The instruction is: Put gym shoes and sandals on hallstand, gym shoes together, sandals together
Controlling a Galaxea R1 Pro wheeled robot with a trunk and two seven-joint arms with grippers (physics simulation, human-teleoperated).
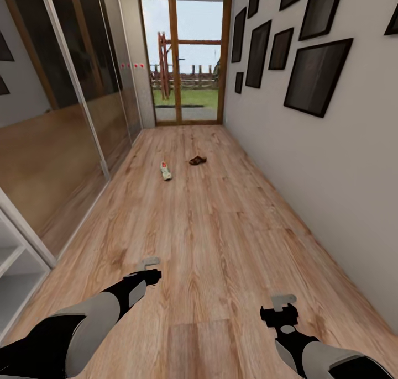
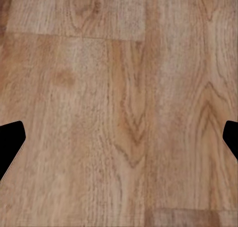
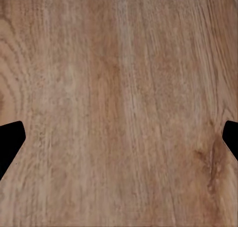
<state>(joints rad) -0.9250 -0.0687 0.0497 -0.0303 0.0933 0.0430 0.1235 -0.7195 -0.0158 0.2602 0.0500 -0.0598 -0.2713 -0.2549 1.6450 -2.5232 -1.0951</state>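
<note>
Far down the corridor floor, near the glass door, I see two of the things I am after: one gym shoe, white with a touch of red, lying lengthwise along the planks, and one brown sandal just beside it toward the picture wall, the two apart but near. The other shoe and other sandal I cannot pick out from here. Both items sit well ahead of the arms, with a long run of bare planks between. At the head view's left edge a white shelf unit shows open compartments low down; I cannot tell from this sliver whether it is the hallstand or the narrower unit beside the mirrored panels. Closer in, the left gripper and the right gripper hang over the floor, each with a small pale grey part of its own showing ahead of it. In each wrist view the dark fingertips sit at opposite edges with only wood grain between them, so I read both sets of fingers as spread wide and holding nothing. My judgement: no pickup has begun and this is the approach stage. The next move calls for driving the base forward until the shoe is within reach, lowering the trunk, and lining one open gripper across the shoe's narrow width before closing.
</note>
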